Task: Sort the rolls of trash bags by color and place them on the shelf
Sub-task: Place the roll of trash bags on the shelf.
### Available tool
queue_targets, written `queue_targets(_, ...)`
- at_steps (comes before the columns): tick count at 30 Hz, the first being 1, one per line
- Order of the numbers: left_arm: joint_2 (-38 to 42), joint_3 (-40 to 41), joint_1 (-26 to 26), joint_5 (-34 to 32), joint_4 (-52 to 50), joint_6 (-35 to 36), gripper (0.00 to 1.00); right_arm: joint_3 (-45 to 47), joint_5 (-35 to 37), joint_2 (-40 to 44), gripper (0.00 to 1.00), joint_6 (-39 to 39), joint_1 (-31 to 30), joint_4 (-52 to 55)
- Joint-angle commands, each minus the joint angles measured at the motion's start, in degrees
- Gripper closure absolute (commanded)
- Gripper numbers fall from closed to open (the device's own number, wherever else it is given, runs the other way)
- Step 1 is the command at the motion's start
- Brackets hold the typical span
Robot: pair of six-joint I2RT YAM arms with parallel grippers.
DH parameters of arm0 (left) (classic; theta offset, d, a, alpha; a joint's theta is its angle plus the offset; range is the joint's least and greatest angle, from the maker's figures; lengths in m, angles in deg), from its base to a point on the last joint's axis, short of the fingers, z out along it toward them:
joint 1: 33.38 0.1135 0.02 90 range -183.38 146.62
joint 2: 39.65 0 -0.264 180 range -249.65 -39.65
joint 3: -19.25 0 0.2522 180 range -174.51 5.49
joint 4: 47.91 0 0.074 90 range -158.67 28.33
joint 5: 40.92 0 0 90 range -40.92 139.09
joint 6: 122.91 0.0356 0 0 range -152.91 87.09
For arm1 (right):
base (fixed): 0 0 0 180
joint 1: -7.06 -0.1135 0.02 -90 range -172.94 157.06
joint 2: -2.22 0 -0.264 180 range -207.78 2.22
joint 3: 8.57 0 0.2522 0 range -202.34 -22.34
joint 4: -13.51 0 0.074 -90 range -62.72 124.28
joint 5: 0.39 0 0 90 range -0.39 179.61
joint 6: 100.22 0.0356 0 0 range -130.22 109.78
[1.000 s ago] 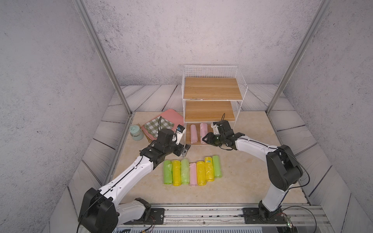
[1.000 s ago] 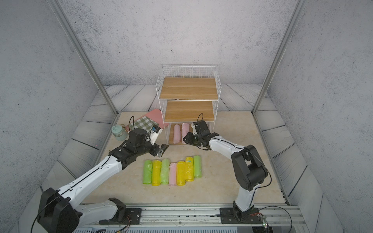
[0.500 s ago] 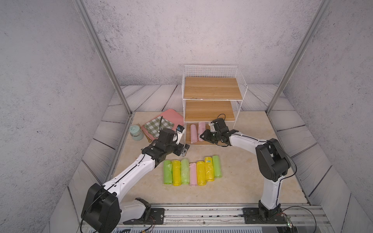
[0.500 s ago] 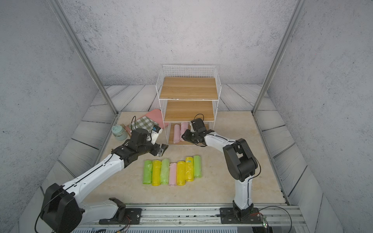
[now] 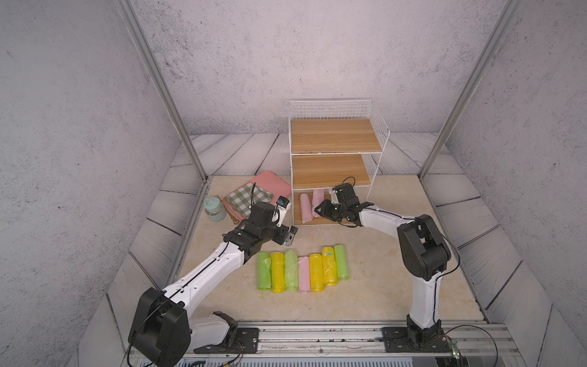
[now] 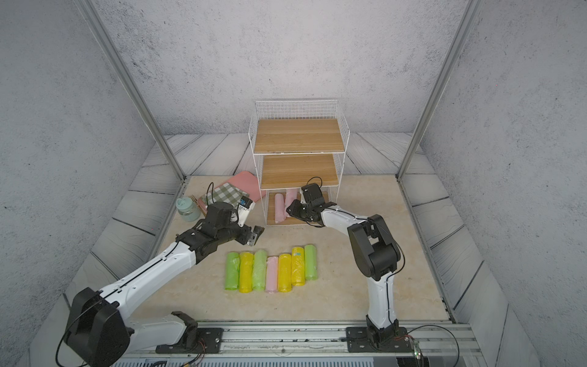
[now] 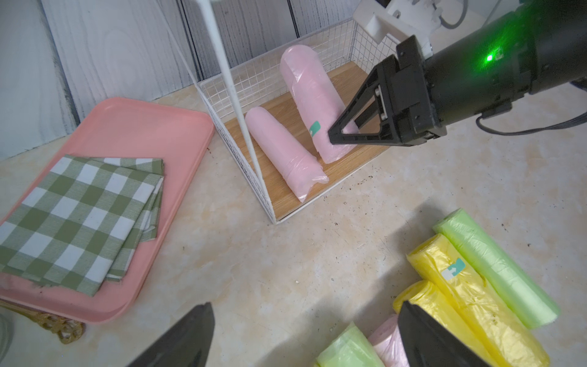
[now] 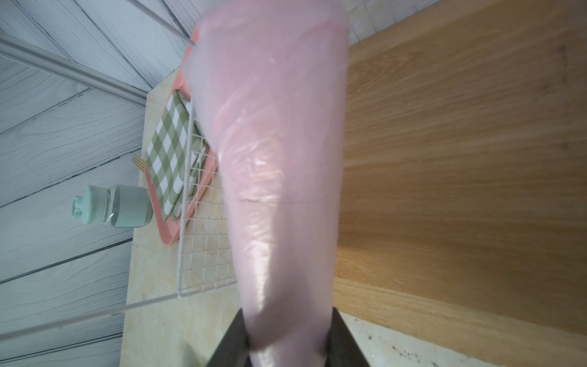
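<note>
Beige counter (image 5: 381, 286), shelf (image 5: 336, 139) at back. Right fingers (image 7: 365, 140) pinched the end of a pink roll (image 7: 313, 95) on the bottom board (image 7: 359, 155); released askew, it might roll out. Left fingers (image 7: 184, 340) wide, empty.

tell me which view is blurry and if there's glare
right wrist view: the soft pale pink plastic roll looms close and blurred, the light wooden shelf board smeared; left wrist view: sharp, a green light flares on the black arm; both top views: even, crisp
</note>
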State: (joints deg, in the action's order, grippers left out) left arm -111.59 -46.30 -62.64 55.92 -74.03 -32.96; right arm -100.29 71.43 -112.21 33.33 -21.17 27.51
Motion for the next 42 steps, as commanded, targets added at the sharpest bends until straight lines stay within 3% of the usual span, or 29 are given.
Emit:
queue_targets(1,0.44,0.84,0.43,-0.56,1.19,-0.12,0.03,3.94,-1.07,-0.06,0.94,0.43,0.59,-4.3)
queue_targets(11,1.23,1.38,0.43,-0.15,1.87,-0.63,0.03,12.92,-0.82,5.03,0.93,3.07,0.52,-14.71)
queue_targets(23,1.69,1.69,0.43,-0.23,1.73,-0.12,0.03,9.65,-1.87,0.83,0.91,6.37,0.55,-18.53)
queue_targets(34,1.41,1.73,0.43,-0.39,1.51,0.23,0.03,6.15,-3.19,-2.54,0.75,6.81,0.9,-14.54)
queue_targets(40,1.5,1.78,0.43,-0.34,1.42,0.34,0.03,7.01,-2.54,-2.57,0.73,6.9,1.16,-14.64)
queue_targets(42,1.44,1.69,0.42,-0.33,1.38,0.41,0.03,7.15,-2.38,-2.7,0.69,6.9,1.26,-14.64)
